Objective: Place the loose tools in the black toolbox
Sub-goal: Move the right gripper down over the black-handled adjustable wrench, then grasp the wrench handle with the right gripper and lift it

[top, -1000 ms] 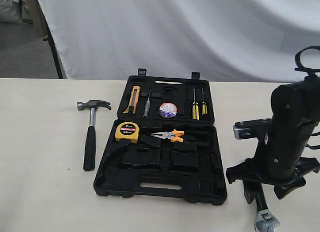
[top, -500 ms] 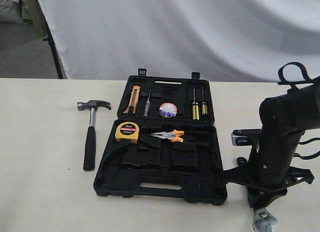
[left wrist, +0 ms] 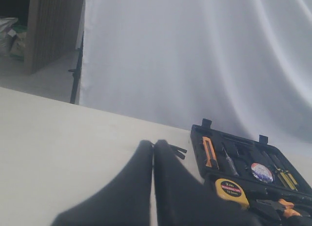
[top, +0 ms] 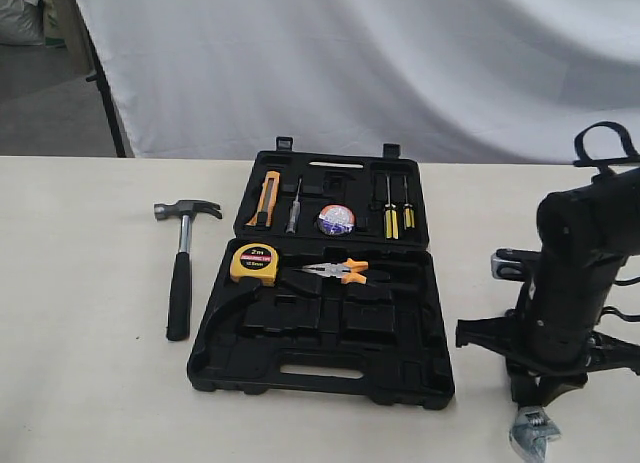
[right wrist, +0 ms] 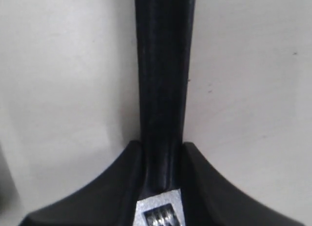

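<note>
1 of 3 done: round tape roll (top: 336,220) in black plastic toolbox (top: 320,371). Right hand (right wrist: 162,147) grips silver black-handled wrench (right wrist: 163,65); steel claw hammer (top: 180,283) lies far from it. Left hand (left wrist: 153,153) closed, empty.

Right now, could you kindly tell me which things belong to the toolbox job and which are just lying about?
Job: black plastic toolbox; steel claw hammer with black handle; silver adjustable wrench with black handle, gripped by the right pincer; small round tape roll, already inside.
Just lying about: yellow tape measure; orange-handled pliers; yellow-handled screwdrivers; orange utility knife.
</note>
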{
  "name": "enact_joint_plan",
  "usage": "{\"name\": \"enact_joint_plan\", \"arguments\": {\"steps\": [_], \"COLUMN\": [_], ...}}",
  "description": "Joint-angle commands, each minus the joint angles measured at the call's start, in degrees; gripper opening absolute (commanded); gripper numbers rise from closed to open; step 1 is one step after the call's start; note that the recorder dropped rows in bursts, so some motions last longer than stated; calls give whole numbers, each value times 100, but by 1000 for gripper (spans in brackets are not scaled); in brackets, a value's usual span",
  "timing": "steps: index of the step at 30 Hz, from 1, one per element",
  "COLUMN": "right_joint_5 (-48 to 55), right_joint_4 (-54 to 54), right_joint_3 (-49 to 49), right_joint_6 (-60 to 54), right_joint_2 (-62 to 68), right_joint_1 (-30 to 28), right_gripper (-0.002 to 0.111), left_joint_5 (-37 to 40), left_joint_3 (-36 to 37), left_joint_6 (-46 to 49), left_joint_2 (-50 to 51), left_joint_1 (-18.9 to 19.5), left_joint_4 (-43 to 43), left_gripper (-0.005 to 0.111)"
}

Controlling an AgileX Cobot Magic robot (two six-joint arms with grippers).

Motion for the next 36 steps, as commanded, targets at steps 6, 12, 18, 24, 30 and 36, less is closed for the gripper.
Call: {"name": "enact_joint_plan", "arguments": {"steps": [6,12,18,24,30,36], "right_joint_5": [-505,-505,-319,-162,-223,-1140], "right_joint_4": [382,1327,1459,2190,3906,4800], "right_joint_3": [432,432,432,410,405,405], "right_joint_6": [-515,-1387,-1487,-1910,-3497,-4005], "right_joint_2": [-53,-748,-1481,-2226,-2449,-2441], "right_joint_1": [-1080,-1263,-1263,-1263,-1263,-609], "right_gripper": [0,0,0,0,0,0], "left_joint_5": [-51,-51,-51,-51,-51,-51], "left_joint_3": [-15,-15,-15,-15,-15,-15], "left_joint_6": [-27,-27,-27,-27,-27,-27], "left_joint_2": [-18,-18,-18,-18,-18,-18], "left_joint_1": [-23,-23,-23,-23,-23,-23], "left_joint_4": [10,10,10,10,10,10], "left_gripper": [1,1,1,1,1,1]}}
